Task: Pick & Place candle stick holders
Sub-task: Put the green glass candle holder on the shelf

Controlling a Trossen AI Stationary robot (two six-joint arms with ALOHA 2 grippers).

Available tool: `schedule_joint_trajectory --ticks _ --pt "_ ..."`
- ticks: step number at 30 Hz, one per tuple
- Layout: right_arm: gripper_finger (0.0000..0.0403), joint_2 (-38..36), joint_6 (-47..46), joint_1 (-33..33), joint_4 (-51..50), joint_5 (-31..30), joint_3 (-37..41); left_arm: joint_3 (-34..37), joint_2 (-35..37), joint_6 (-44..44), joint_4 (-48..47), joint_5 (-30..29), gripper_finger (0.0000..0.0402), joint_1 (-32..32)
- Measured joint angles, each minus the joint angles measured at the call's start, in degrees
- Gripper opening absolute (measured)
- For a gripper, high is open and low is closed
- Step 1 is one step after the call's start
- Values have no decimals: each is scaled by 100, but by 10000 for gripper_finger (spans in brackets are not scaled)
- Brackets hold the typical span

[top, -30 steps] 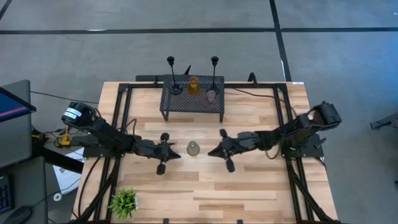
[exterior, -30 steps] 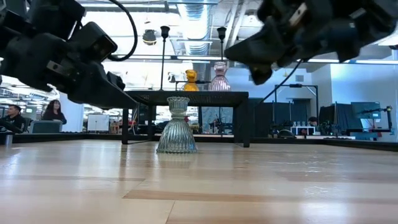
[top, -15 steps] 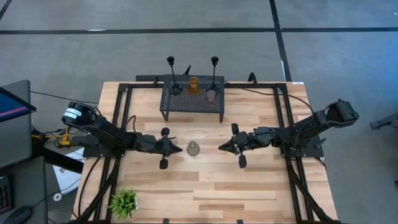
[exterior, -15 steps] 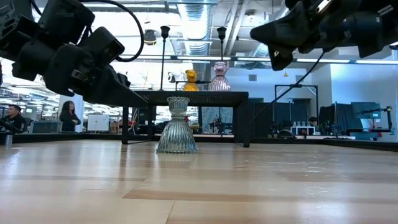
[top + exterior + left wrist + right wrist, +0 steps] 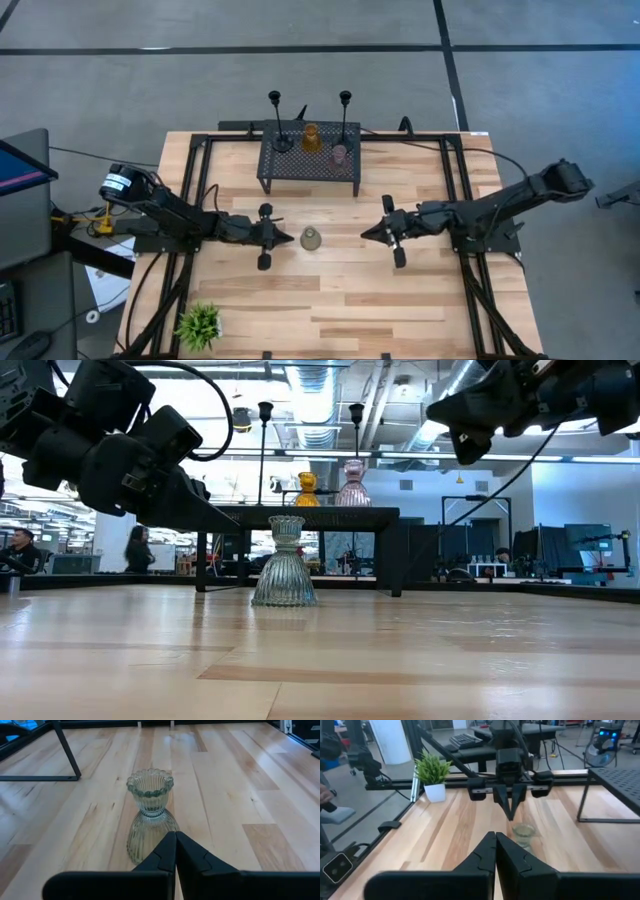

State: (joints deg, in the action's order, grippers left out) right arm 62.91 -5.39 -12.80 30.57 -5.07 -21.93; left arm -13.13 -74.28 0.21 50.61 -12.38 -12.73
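near table centre, left gripper (image 5: 283,238) is held just beside the grey-green holder (image 5: 311,238), fingers pressed together, nothing grasped. right gripper (image 5: 366,234) is seen well apart, also clenched empty. amber holder (image 5: 311,137), pink holder (image 5: 340,154) and black stems (image 5: 275,105) are set on the mesh stand (image 5: 310,163).

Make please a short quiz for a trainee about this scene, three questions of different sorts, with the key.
1. True or false: the grey-green holder stands on the black mesh stand.
2. Which gripper is nearer to the grey-green holder: A) left gripper B) right gripper?
3. How many holders are on the stand?

Key: 1. False, it stands on the table. 2. A. 3. Four: two black stems, amber, pink.
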Motion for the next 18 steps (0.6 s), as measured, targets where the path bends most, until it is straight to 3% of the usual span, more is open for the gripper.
schedule_joint_trajectory --ticks 4,8,18 --pt "0 -492 129 -107 -562 -143 0 0 0 0 0 0 6 2" --pt "0 -867 347 -461 -837 -750 0 0 0 0 0 0 6 0" --pt "0 -947 597 -1172 -1186 -1819 0 -1 0 -64 0 11 6 -4"
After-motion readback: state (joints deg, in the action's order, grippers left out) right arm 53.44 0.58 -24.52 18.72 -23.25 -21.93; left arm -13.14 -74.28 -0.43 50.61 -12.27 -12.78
